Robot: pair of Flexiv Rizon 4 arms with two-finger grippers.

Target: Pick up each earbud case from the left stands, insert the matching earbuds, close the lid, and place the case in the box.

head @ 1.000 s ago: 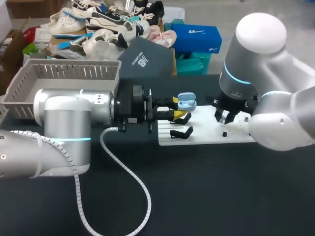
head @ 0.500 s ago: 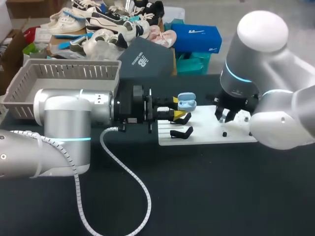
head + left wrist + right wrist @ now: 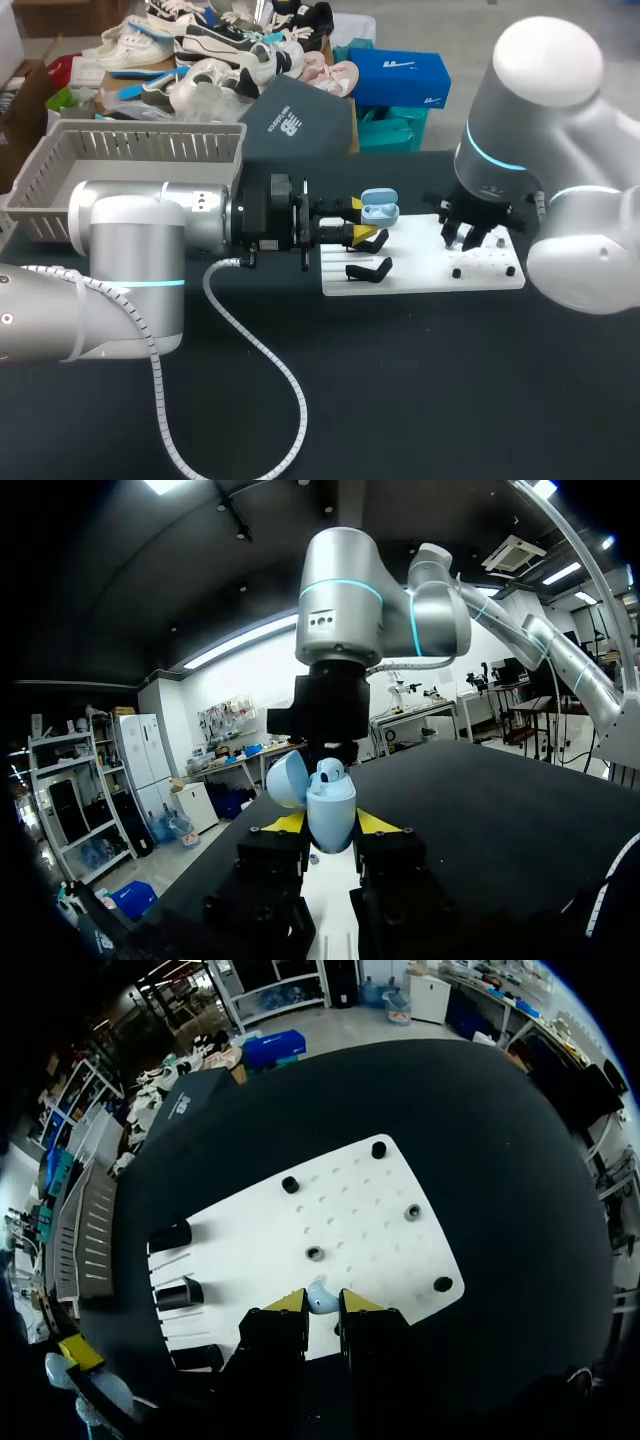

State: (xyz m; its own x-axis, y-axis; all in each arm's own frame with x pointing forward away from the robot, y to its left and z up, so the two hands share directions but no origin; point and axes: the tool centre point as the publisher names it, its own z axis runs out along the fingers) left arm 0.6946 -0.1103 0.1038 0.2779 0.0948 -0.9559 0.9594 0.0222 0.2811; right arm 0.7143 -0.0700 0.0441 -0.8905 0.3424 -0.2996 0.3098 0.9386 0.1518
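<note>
One open blue earbud case point(image 3: 330, 798) is gripped in the left jaws, parted just by its width, above the stands point(image 3: 180, 1292). One pale earbud point(image 3: 318, 1297) is pinched in the nearly closed right jaws over the white board point(image 3: 350, 1210). Three stands and six pegs point(image 3: 412, 1212) are counted.

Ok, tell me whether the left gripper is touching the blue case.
Touching. The left wrist view shows the left gripper with both yellow tips pressed against opposite sides of the blue case.
</note>
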